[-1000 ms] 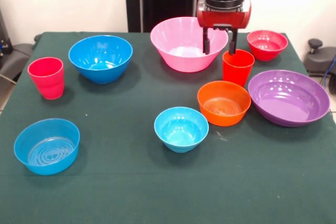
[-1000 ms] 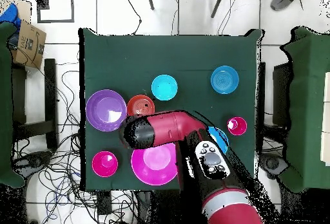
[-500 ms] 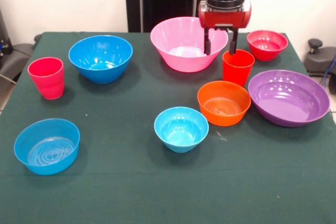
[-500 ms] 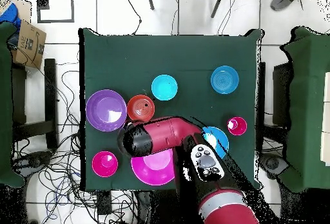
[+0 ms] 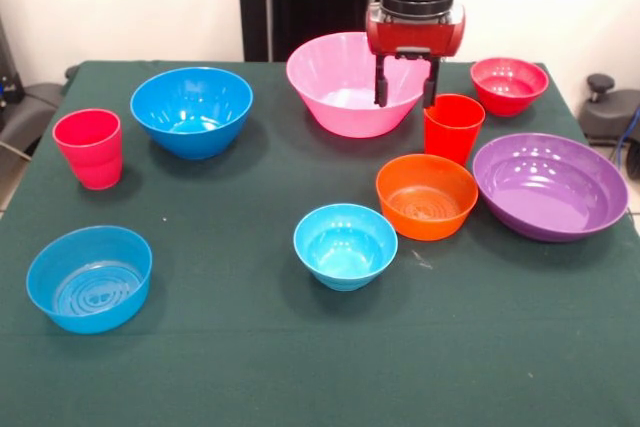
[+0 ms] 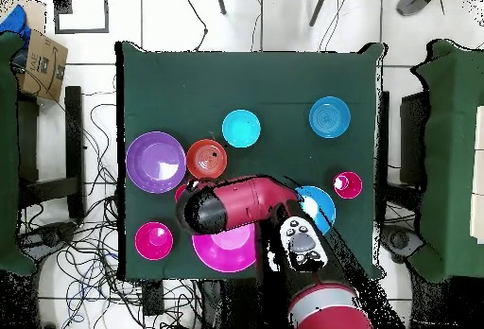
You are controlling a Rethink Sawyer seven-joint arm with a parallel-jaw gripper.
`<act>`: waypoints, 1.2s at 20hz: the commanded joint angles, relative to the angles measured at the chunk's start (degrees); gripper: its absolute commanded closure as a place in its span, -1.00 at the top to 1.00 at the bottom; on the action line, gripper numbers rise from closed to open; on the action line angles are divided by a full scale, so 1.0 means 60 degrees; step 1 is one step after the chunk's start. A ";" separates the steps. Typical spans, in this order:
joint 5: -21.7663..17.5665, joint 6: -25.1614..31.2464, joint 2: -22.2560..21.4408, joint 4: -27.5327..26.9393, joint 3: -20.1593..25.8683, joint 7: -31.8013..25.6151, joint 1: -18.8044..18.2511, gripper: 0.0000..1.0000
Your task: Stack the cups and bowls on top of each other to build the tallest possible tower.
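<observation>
- Gripper (image 5: 404,94) is hanging above the pink bowl (image 5: 345,82), just beside the orange-red cup (image 5: 453,127); its jaws are standing apart, holding nothing, with the cup outside them.
- Nothing is stacked yet: every piece is sitting singly on the counter (image 5: 250,347).
- Cups: the orange-red one is standing upright between the pink bowl, the red bowl (image 5: 509,83) and the orange bowl (image 5: 427,195); the pinkish-red cup (image 5: 89,148) is standing well apart at the other side, near the deep blue bowl (image 5: 191,110).
- Remaining bowls: purple (image 5: 550,185) beside the orange one; light-blue (image 5: 345,245) toward the middle; small blue (image 5: 89,278) alone in a corner.
- Handling, as a judgement: thin glossy plastic, so likely light, stiff and slippery. A cup is probably best taken across its rim wall, one jaw inside and one outside, or squeezed round the body; a bowl by pinching its rim.
- Light pieces are liable to skid or tip if nudged, and the orange-red cup is crowded by three bowls.
- Hidden: in the overhead view the arm (image 6: 232,204) is covering the orange-red cup, much of the pink bowl and part of the deep blue bowl; the jaws are not showing there.
- In the front view the jaw tips are reading dark against the pink bowl, so their height over its rim is hard to tell, possibly dipping just inside.
</observation>
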 commanded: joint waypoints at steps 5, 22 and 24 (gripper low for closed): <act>-0.0730 -0.1958 0.0757 0.0158 -0.1614 0.1415 0.1461 1.00; 0.1250 -0.2588 0.2294 -0.1391 -0.3814 0.1748 0.3217 1.00; 0.1485 -0.2601 0.2386 -0.1461 -0.3884 0.1730 0.3279 1.00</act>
